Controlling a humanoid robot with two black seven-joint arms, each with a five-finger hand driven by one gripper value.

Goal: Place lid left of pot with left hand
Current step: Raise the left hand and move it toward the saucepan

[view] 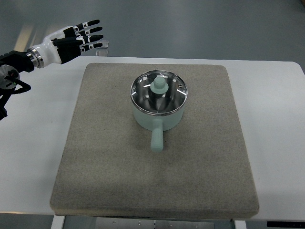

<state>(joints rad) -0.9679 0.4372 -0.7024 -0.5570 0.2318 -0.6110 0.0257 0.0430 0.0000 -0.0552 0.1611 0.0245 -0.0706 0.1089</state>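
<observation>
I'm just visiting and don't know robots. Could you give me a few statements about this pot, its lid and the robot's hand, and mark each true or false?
1. The lid sits on the pot. True.
2. The left hand grips the lid's knob. False: it hovers at the table's far left corner, fingers spread, holding nothing.
3. The pot stands on a grey mat. True.
4. The pot's handle points away from the robot. False: it points toward the picture's bottom edge, the robot's side.
5. A right hand is over the pot. False: none is in view.
</observation>
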